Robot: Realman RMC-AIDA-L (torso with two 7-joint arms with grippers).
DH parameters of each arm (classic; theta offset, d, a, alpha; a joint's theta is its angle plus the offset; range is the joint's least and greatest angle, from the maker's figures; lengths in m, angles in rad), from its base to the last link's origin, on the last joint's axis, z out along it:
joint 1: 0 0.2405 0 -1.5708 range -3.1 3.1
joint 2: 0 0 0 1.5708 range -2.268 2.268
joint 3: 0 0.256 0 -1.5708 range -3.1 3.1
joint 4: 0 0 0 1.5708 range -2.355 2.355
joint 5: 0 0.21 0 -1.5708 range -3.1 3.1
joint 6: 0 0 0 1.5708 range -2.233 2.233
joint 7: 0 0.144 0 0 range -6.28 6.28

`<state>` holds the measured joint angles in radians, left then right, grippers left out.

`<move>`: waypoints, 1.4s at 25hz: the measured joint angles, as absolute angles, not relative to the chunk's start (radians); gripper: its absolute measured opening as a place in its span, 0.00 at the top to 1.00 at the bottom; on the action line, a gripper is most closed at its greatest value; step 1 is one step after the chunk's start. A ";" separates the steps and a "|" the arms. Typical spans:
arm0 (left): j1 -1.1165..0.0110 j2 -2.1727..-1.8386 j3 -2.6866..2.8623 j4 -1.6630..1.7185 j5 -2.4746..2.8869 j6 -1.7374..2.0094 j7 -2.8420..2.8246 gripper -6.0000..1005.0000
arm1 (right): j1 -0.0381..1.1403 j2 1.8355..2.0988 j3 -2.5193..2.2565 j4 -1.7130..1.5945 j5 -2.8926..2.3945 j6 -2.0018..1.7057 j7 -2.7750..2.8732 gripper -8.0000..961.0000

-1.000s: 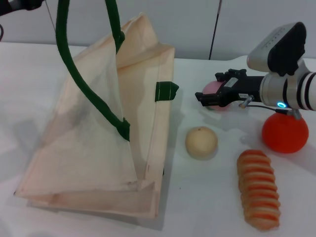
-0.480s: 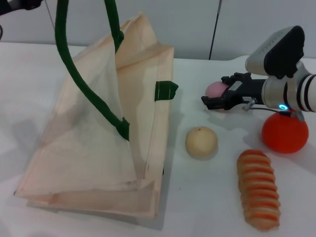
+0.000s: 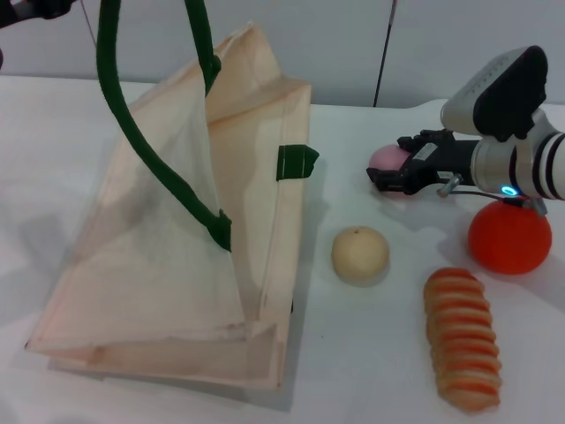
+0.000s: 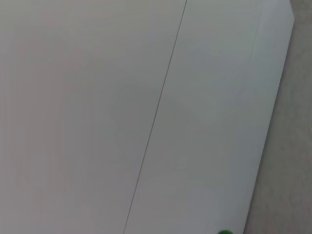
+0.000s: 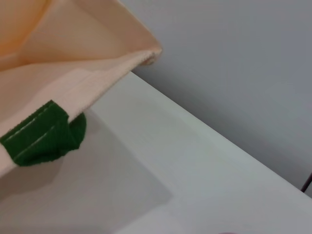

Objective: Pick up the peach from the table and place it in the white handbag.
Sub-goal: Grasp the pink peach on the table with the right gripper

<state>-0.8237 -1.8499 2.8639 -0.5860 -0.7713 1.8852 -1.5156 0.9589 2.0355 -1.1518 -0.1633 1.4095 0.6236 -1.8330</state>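
a lab-like test bench — bare white table (image 3: 371, 371), plain grey wall (image 3: 335, 44), toy fruit.

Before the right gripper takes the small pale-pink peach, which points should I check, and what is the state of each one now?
1. Right gripper is at the small pale-pink peach: ok, its dark fingers sit in front of the fruit.
2. Fingers closed on the peach: cannot tell; the head view does not show contact.
3. Peach on the white table: ok, not lifted.
4. Large cream fabric handbag with dark green rope handles has its mouth open: ok, one handle is pulled upward.
5. Left gripper holding that handle: cannot tell, it is out of view.
6. Round cream-yellow fruit lies between peach and bag: not ok, lift over it.
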 joint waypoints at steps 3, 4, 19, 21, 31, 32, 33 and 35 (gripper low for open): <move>-0.823 -1.850 2.864 -0.586 -0.772 1.885 -1.516 0.87 | 0.956 2.036 -1.151 -0.169 1.413 0.617 -1.833 0.20; -0.823 -1.850 2.864 -0.586 -0.772 1.885 -1.516 0.87 | 0.956 2.036 -1.151 -0.170 1.413 0.610 -1.833 0.20; -0.822 -1.851 2.864 -0.586 -0.772 1.885 -1.516 0.87 | 0.951 2.034 -1.153 -0.172 1.408 0.578 -1.834 0.54; -0.822 -1.851 2.864 -0.586 -0.772 1.885 -1.516 0.87 | 0.950 2.034 -1.153 -0.173 1.408 0.582 -1.835 0.55; -0.818 -1.851 2.864 -0.586 -0.772 1.885 -1.516 0.87 | 0.861 2.031 -1.138 -0.279 1.475 0.683 -1.835 0.63; -0.818 -1.851 2.864 -0.586 -0.772 1.885 -1.516 0.87 | 0.852 2.029 -1.138 -0.287 1.493 0.692 -1.835 0.63; -0.817 -1.851 2.864 -0.586 -0.772 1.885 -1.516 0.87 | 0.844 2.028 -1.138 -0.295 1.511 0.699 -1.835 0.64; -0.816 -1.850 2.864 -0.587 -0.772 1.885 -1.516 0.87 | 0.822 2.027 -1.137 -0.314 1.545 0.710 -1.836 0.64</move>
<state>-0.8160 -1.8501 2.8639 -0.5866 -0.7721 1.8852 -1.5156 0.8219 2.0267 -1.1373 -0.3140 1.5449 0.7103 -1.8361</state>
